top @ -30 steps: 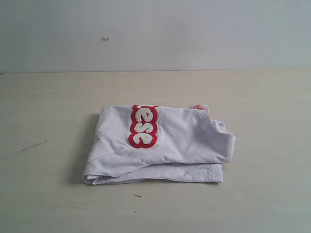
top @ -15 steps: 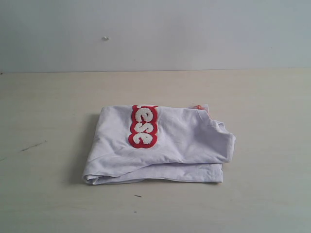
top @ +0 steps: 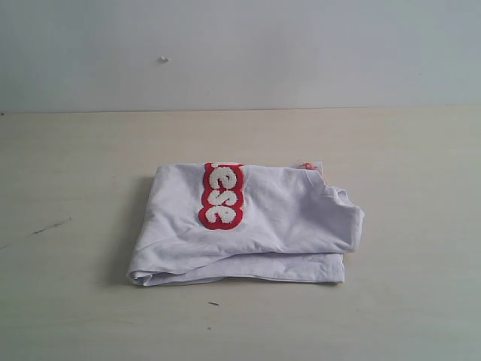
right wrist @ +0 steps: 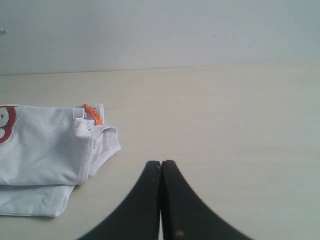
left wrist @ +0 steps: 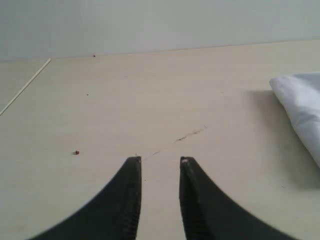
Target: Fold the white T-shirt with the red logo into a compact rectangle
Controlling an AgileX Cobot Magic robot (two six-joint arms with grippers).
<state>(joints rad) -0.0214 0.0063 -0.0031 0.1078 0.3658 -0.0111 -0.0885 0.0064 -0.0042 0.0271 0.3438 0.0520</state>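
The white T-shirt (top: 248,226) lies folded into a thick rectangle at the middle of the table. The red logo (top: 222,195) runs as a short strip on its top layer, showing the white letters "ese". An orange neck tag (right wrist: 92,114) sticks out at the collar. Neither arm appears in the exterior view. My left gripper (left wrist: 160,160) is open above bare table, with a corner of the shirt (left wrist: 302,102) off to one side. My right gripper (right wrist: 161,163) is shut on nothing, apart from the shirt (right wrist: 45,150).
The light wooden table (top: 406,150) meets a pale wall (top: 301,45) at the back. A thin dark scratch (top: 49,226) marks the surface left of the shirt, and a small dark speck (top: 213,304) lies in front of it.
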